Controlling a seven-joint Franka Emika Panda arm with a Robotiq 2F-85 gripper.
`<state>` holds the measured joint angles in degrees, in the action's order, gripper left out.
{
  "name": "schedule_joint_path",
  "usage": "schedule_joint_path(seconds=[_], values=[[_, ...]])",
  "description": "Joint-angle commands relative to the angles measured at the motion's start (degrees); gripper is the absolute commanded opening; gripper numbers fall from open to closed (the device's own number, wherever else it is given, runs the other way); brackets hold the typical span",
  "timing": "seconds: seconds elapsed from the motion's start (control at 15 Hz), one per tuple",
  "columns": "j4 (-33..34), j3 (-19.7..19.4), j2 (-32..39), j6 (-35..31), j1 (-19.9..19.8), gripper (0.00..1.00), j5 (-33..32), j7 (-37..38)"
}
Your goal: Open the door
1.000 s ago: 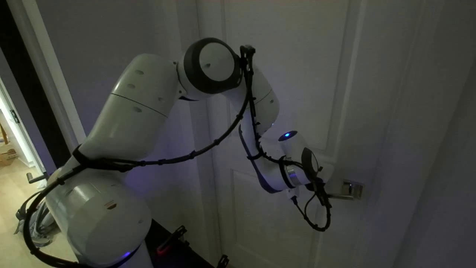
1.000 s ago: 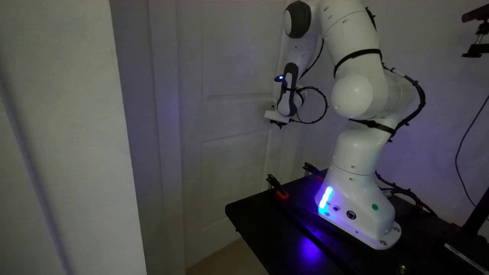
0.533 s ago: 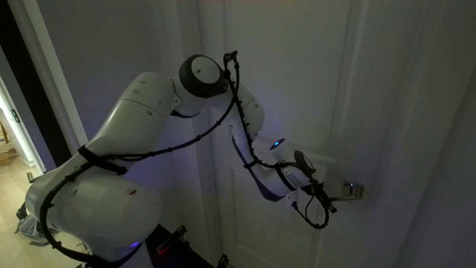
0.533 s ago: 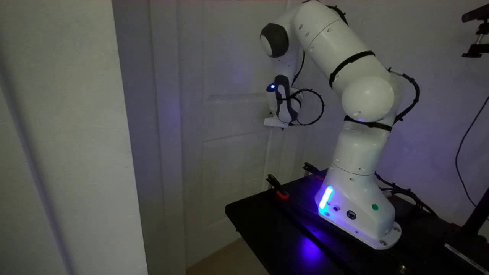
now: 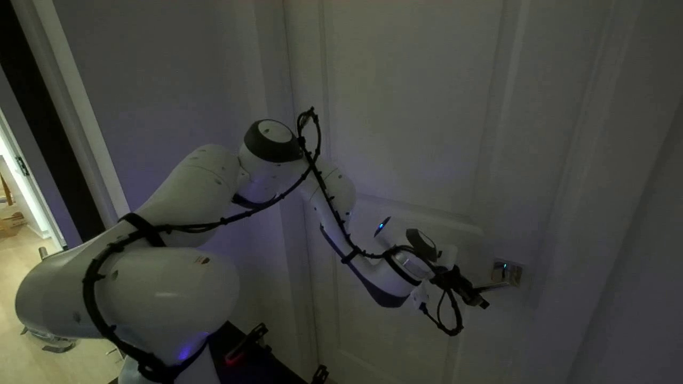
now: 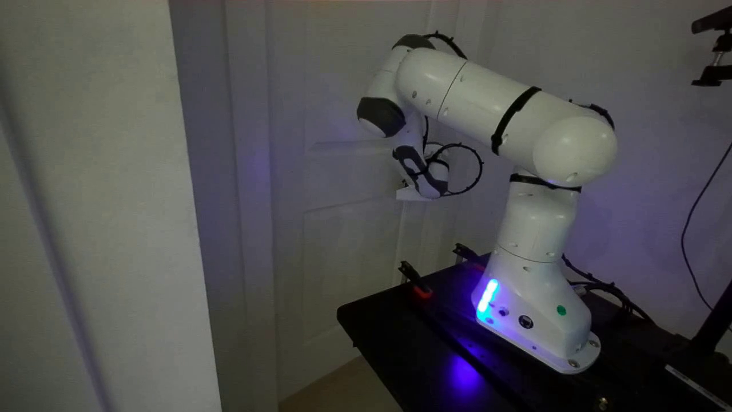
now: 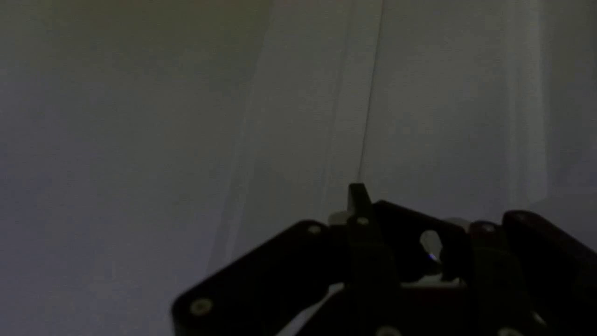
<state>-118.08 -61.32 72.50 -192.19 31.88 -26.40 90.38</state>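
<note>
White panelled door (image 5: 411,106) stands behind gripper (image 5: 476,300); its silver lever handle (image 5: 494,287) slopes down toward the gripper. Too dark to tell finger spread or any hold. Advise: press near the free end, follow the arc, keep it down while swinging the door.

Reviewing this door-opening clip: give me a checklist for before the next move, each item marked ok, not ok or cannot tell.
1. End effector at the lever handle: ok, they meet or overlap in an exterior view.
2. Lever handle turned: ok, its visible part slopes down toward the end effector; a second ago it lay about level. Whether far enough does not show.
3. Grip: cannot tell, the wrist view is too dark to settle it.
4. Door ajar: not ok, no gap shows.
5. Cable loop off the lever handle: ok, they look apart.
6. Black table outside the swing: cannot tell, swing direction does not show.
</note>
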Motion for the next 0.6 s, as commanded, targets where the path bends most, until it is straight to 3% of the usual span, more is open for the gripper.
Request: schedule_joint_path(seconds=[0.0,0.2,0.27,0.53], values=[[-4.0,-3.5,10.4,-2.3,2.2,0.01,16.6,-9.3],[-3.3,-1.5,15.6,-4.0,3.6,0.01,32.6,-18.4],[-5.8,-1.7,11.0,-3.7,4.6,0.01,34.7,-23.4],[-5.2,0.7,12.3,-5.7,5.0,0.01,46.6,-31.7]])
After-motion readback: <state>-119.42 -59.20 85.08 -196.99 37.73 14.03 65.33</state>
